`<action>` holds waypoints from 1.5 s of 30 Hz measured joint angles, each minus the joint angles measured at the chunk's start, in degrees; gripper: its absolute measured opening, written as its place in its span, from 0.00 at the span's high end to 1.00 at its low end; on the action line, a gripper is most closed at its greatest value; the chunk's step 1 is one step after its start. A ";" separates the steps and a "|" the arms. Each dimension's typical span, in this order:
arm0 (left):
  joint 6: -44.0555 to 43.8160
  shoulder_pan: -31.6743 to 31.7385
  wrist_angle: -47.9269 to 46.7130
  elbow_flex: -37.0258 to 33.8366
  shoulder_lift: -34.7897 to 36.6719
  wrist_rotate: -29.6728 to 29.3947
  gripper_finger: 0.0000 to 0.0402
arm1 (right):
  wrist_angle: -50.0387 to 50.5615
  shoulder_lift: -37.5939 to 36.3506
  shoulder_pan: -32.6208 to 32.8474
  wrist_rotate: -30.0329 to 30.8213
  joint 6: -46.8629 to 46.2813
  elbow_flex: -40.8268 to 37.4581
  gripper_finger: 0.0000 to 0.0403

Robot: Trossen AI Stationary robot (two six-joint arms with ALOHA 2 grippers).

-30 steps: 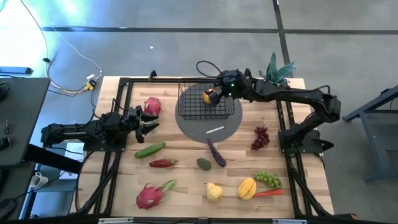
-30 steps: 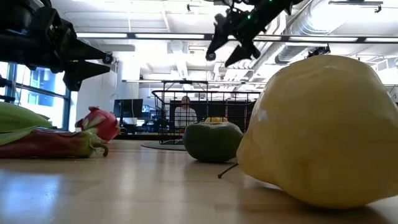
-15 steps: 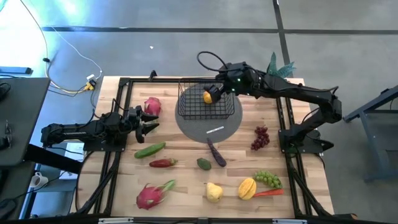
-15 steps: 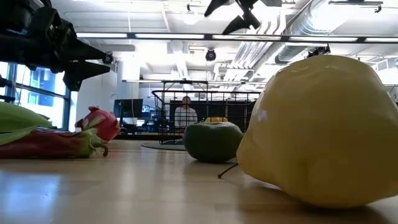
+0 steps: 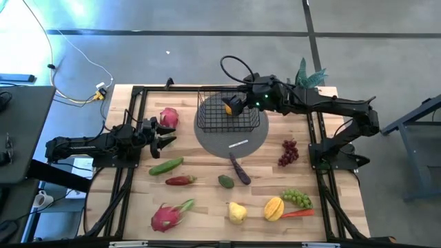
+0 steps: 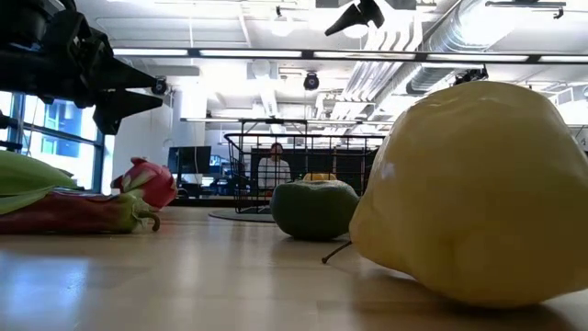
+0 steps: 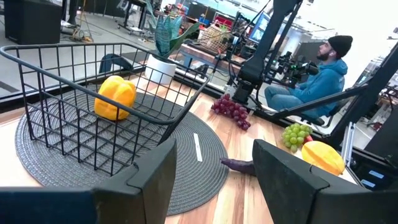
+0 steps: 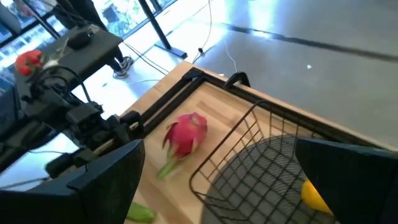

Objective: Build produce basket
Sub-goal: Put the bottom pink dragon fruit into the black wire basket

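The black wire basket stands on a round grey mat at the table's far middle. A yellow piece lies on the basket's floor; the left wrist view also shows it. My right gripper is open, high above the basket, and touches nothing; the low view has it at the top. My left gripper waits open at the table's left, just near of a pink dragon fruit. The remaining produce lies on the table's near half.
On the table lie a cucumber, red chilli, green piece, eggplant, red grapes, green grapes, a second dragon fruit, two yellow fruits and a carrot. A potted plant stands at the far right corner. A person sits beyond the table.
My right gripper has risen from just over the basket to well above it, staying open. The yellow piece has stayed on the basket's floor.
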State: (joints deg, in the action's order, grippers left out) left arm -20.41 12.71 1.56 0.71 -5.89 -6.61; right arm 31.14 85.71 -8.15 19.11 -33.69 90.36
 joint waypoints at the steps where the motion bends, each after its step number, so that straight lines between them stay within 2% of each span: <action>1: -1.12 0.02 0.00 -0.02 0.02 0.02 0.50 | 0.00 0.00 0.20 0.01 -1.06 0.00 0.01; 5: -6.49 0.02 0.00 -0.02 0.02 0.11 0.50 | -0.02 0.00 1.44 0.02 -4.56 0.01 0.01; 9: -8.10 0.02 0.00 -0.02 0.02 0.09 0.50 | -0.02 0.00 3.07 0.01 -9.38 0.01 0.01; 21: -17.88 0.02 0.39 -0.02 0.00 -0.02 0.50 | -0.06 0.00 7.69 2.14 -11.41 0.01 0.01; 28: -25.71 0.02 9.93 0.34 0.02 4.28 0.50 | -0.04 0.00 9.11 2.14 -11.34 0.01 0.01; 37: -26.07 0.02 8.66 10.87 -0.75 6.66 0.50 | 2.97 0.00 9.73 2.14 -12.81 0.01 0.01; 45: -25.94 0.00 -12.76 25.15 -6.07 7.90 0.50 | 3.52 0.00 9.82 2.01 -12.85 0.01 0.01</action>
State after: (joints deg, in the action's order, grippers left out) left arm -46.35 12.72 -11.20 25.86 -11.95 1.29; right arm 34.66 85.71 1.67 21.12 -46.54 90.37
